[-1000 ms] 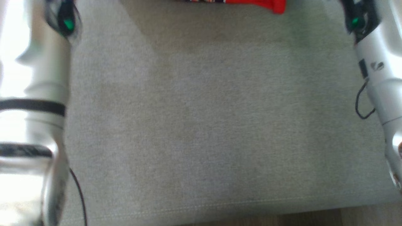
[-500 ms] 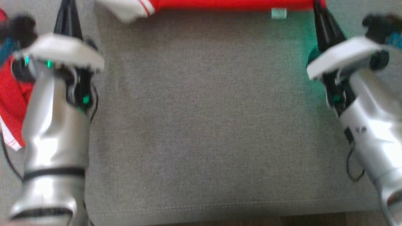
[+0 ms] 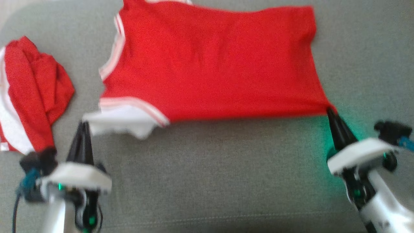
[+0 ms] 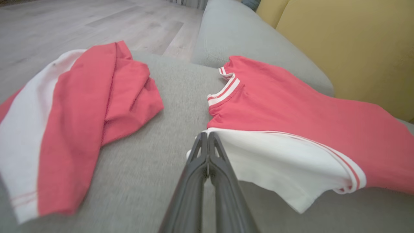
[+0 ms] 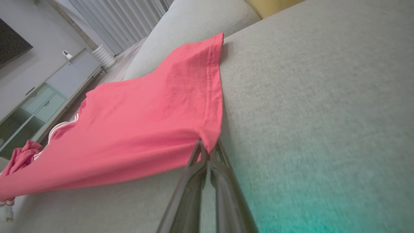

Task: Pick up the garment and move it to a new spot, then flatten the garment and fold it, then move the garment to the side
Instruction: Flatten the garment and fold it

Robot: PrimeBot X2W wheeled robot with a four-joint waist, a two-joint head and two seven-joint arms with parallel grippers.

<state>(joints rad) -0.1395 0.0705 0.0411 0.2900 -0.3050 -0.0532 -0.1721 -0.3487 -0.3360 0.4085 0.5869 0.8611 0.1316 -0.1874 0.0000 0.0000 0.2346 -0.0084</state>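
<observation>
Across the sofa (image 3: 226,181), left claw (image 3: 84,124) and right claw (image 3: 330,111) pinch the blurred garment (image 3: 210,64), its top cropped.

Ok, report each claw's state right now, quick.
Left claw: closed, pinching the white sleeve of the red shirt.
Right claw: closed, pinching the red shirt's hem corner.
</observation>
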